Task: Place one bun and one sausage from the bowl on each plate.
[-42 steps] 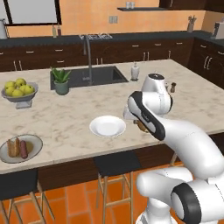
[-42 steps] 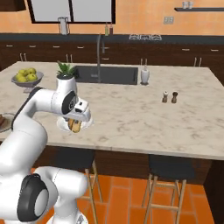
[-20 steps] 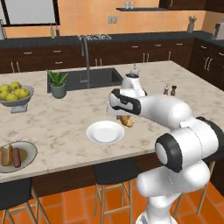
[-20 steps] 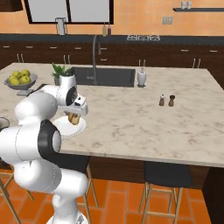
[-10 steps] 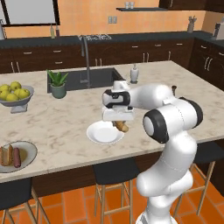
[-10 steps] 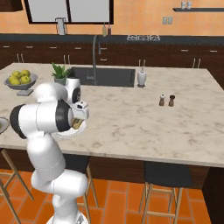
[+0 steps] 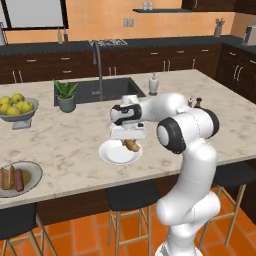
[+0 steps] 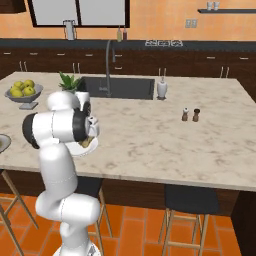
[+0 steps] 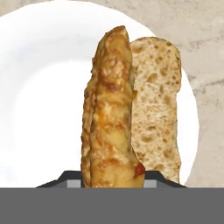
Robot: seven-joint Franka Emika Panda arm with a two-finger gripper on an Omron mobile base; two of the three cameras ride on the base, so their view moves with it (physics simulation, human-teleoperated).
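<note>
From the left base view, the white arm's two-finger gripper (image 7: 131, 141) hangs right over the small flat round white plate (image 7: 120, 152) on the pale marble island counter (image 7: 75, 145), jaws pinched on a golden-brown split bun (image 7: 131, 145). The wide shallow light grey bowl (image 7: 31, 176) sits well apart at the counter's near left edge, with sausages inside.

Right base view: the bun (image 8: 86, 141) peeks out beside the arm, above the plate (image 8: 81, 149).

Hand view: the bun (image 9: 131, 113) is clamped at its near end, the white plate (image 9: 43, 96) close below it.
</note>
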